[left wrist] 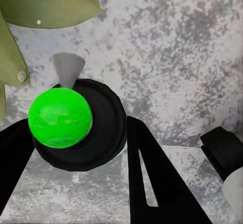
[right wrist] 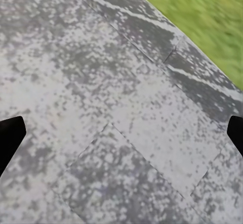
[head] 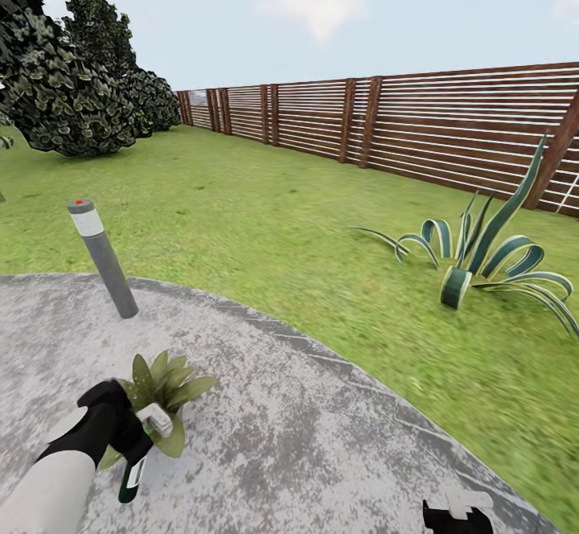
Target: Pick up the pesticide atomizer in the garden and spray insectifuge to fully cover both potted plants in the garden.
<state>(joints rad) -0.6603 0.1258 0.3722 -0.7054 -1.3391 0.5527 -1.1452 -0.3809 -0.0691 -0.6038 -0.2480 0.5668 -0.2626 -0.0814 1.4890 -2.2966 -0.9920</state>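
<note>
On the round stone patio [head: 305,429] of the garden stands one potted plant [head: 165,385], a low rosette of broad green leaves. My left gripper [head: 133,437] is shut on the pesticide atomizer [head: 145,445], a slim dark bottle with a white head, held right against the plant's near leaves. In the left wrist view the atomizer [left wrist: 76,125] shows as a black round top with a bright green ball between the black fingers [left wrist: 152,173], and leaves [left wrist: 50,1] lie just beyond it. My right gripper [head: 458,514] is low at the front right, open over bare stone [right wrist: 121,82].
A grey bollard lamp [head: 104,259] with a red dot leans at the patio's far left edge. A big striped agave [head: 474,260] grows on the lawn [head: 265,220] to the right. A brown slat fence [head: 450,128] runs behind, with dark trees [head: 72,84] at the far left.
</note>
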